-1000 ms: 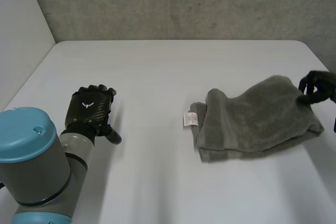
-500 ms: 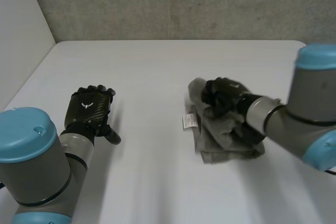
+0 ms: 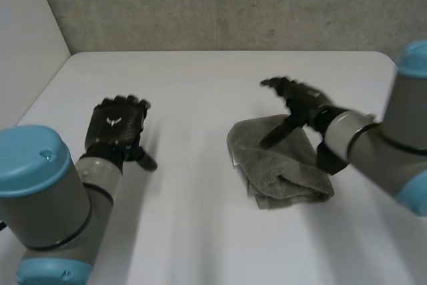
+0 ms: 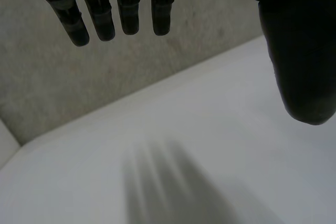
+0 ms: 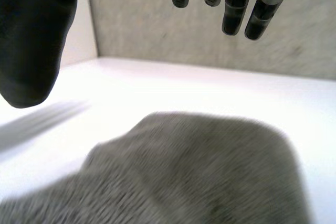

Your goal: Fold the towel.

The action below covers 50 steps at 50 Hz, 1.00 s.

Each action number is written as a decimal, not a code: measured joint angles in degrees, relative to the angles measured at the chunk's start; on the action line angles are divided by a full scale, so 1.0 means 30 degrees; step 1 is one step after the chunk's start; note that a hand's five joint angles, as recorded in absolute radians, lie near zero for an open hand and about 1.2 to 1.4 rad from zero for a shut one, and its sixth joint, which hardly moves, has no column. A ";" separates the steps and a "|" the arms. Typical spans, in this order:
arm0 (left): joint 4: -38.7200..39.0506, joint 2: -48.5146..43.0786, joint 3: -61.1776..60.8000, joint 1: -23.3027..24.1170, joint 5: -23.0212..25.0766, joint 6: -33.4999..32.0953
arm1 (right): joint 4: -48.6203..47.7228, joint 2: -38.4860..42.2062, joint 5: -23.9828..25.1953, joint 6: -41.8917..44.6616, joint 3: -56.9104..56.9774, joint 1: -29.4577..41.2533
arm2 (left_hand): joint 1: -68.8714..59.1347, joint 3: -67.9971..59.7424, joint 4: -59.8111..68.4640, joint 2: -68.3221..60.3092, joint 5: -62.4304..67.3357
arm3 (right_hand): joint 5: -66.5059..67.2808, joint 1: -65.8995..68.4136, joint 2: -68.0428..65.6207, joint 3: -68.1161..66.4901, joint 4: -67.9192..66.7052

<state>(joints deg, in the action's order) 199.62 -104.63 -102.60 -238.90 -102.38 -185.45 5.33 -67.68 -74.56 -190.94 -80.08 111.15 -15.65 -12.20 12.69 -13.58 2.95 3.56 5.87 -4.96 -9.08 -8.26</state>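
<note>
1. The grey towel (image 3: 283, 171) lies on the white tabletop (image 3: 200, 78), to the robot's right of centre. It is doubled into a lumpy bundle, with a rounded fold on the right side and an uneven upper layer.
2. The right robot hand (image 3: 305, 101) hovers just above the towel's far part. Its fingers (image 5: 233, 14) are straight, the thumb is spread wide, and it holds nothing. In its wrist view the cloth lies under the palm, not touching it.
3. The left robot hand (image 3: 119, 127) sits low over bare tabletop, well apart from the towel, with its fingers (image 4: 126, 17) straight, relaxed and empty.
4. The step in hand looks like finishing the fold. To do it well, bring the flat palm down on the upper layer, smooth toward the rounded fold, and square the loose edges.
5. The cloth is thick, nappy terry, so it will likely bulge and spring back instead of creasing. Broad, firm pressure should suit it better than a fingertip pinch. The tabletop is smooth, so the bundle may slide if pushed sideways.
</note>
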 measured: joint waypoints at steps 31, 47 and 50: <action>-0.1883 -0.8538 1.0086 0.4484 0.3619 0.7572 | 0.0576 0.2544 0.7415 0.8627 -0.0750 -0.6407 | -0.0052 0.0000 -0.0002 -0.0601 0.1067 | 0.0000 0.0000 -0.0008 0.0000 0.0000; -0.1872 -1.0307 1.0314 0.4824 0.3840 0.7187 | 0.1268 0.5161 0.7390 1.1821 0.0521 -0.5990 | -0.0052 0.0000 -0.0002 -0.0610 0.1073 | 0.0002 0.0000 -0.0008 0.0000 0.0000; -0.1873 -1.0371 1.0069 0.4781 0.3871 0.7146 | 0.1254 0.5380 0.7402 1.2074 0.0559 -0.5996 | -0.0052 0.0000 -0.0002 -0.0610 0.1071 | 0.0000 0.0000 -0.0008 0.0000 0.0000</action>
<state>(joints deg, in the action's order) 194.00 -135.74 -72.39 -224.55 -90.76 -164.02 9.09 -51.54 -52.36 -154.72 -78.41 93.16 -15.80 -12.20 12.68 -15.41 6.16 3.56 5.87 -4.98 -9.08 -8.26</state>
